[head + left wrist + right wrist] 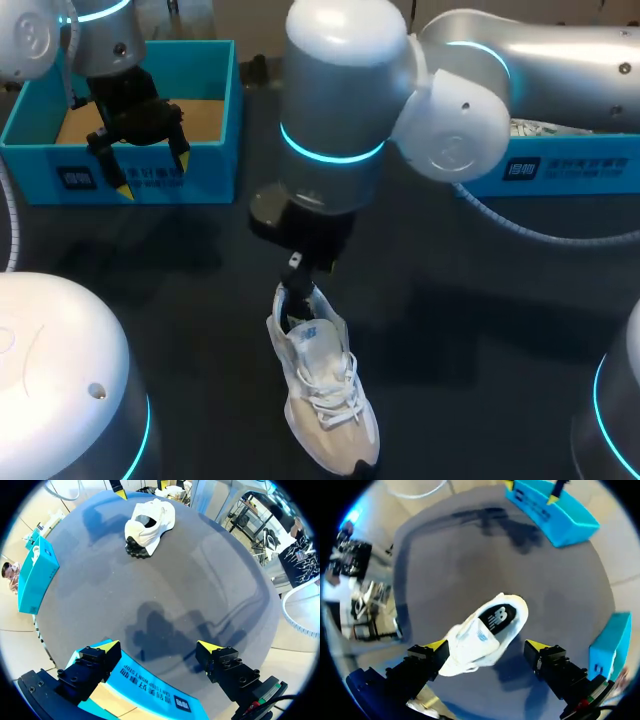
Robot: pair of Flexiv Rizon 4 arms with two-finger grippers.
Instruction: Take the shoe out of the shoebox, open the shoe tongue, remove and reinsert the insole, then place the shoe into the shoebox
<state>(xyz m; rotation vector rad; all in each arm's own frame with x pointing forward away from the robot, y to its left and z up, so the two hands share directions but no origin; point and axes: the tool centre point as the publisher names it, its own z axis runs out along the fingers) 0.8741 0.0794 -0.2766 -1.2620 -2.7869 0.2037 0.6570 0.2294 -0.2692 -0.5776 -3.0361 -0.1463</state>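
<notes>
Two grippers, and both stand open with nothing in them. Your left gripper point(159, 647) hangs over the blue shoebox point(222, 120) at the table's point(480, 330) back left. Your right gripper point(486, 645) is poised over the shoe point(322, 395) with a yellow tip on either side, though I can't confirm that either tip touches. The shoe is out of the box, sole down on the dark table near the middle front, well apart from the shoebox. Expect it to be light, with a soft upper that gives under the fingers, so it will probably skid or tip if pushed. The padded heel collar point(519, 609) looks the firmest hold. The tongue point(474, 635) is floppy and should lift easily. The dark insole point(497, 616) is likely thin and bendy, so pinch it at its heel edge.
</notes>
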